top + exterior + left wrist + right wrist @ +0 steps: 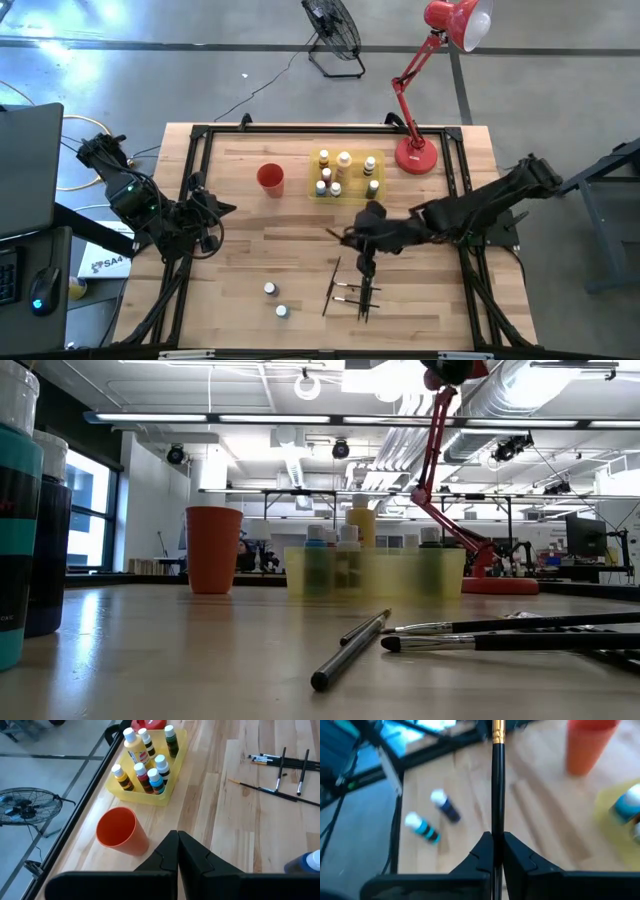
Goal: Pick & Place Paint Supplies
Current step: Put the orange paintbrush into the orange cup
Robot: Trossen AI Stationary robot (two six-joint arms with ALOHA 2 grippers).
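Note:
Several small white-capped paint bottles (345, 172) stand in the yellow tray (320, 192) (167, 795), beside the red cup (270, 178) (120, 831). Two more bottles (275, 300) (435, 815) stand apart on the wood near the near edge. Several thin dark brushes (352, 292) (500, 640) (280, 767) lie flat on the table. My right gripper (358, 240) (497, 837) hovers above those brushes, shut on one brush (497, 780). My left gripper (215, 222) (177, 837) waits shut at the table's left side, touching nothing. My right gripper pinches the brush's dark handle (497, 827) between its two fingers. The brush runs out ahead of the fingers, roughly along them, with its gold ferrule (498, 732) at the far end. It is lifted clear of the table.
A red desk lamp (418, 152) stands on the far right corner beside the tray. A black frame (200, 180) runs around the table edge. Bare wood lies in the middle between the cup and the two loose bottles.

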